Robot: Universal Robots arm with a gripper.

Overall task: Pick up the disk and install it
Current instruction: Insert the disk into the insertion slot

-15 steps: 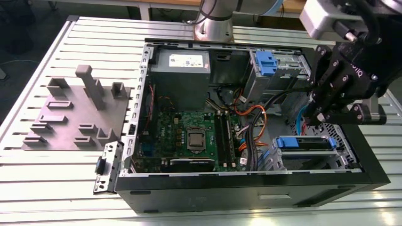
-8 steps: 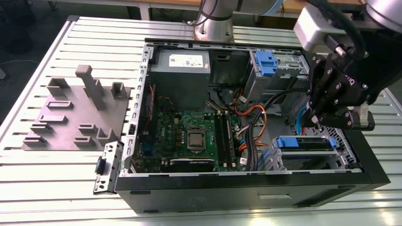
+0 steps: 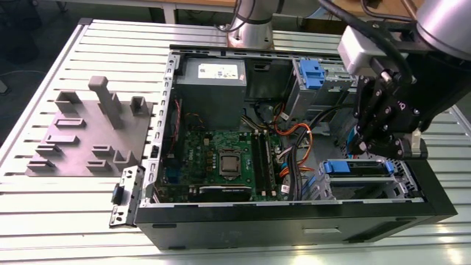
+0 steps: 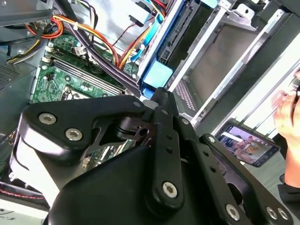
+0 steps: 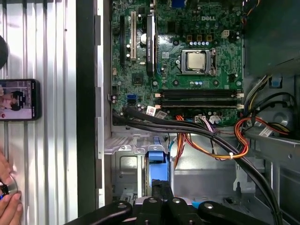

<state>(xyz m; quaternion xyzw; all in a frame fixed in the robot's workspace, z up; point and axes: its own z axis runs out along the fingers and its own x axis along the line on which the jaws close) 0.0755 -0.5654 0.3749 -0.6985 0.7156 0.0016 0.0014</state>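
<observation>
Here, an open computer case [image 3: 294, 221] lies on its side on a slotted metal table [image 3: 44, 193], the largest thing in the exterior view. Inside the case, the green motherboard [image 3: 220, 160] fills the floor, with a grey power-supply box [image 3: 211, 83] beside it toward the arm's base, and orange and black cables [image 3: 290, 138] running between the board and the drive bays. Outside the case, on the exterior view's left, a grey fixture plate [image 3: 88, 132] with upright blocks rests on the table.

The black gripper [image 3: 383, 146] hangs over the drive cage [image 3: 368, 179] in the corner of the case farthest from the power supply. The disk [image 3: 358, 167], marked by its blue bracket, sits in that cage directly under the gripper. In the first wrist view the gripper [image 5: 161, 199] appears drawn together at the blue tab of the disk [image 5: 157, 161]; the fingers neither grip it nor touch it.

A phone [image 5: 18, 99] lies on the table outside the case wall, and a person's hand [image 5: 8, 197] rests near it.
</observation>
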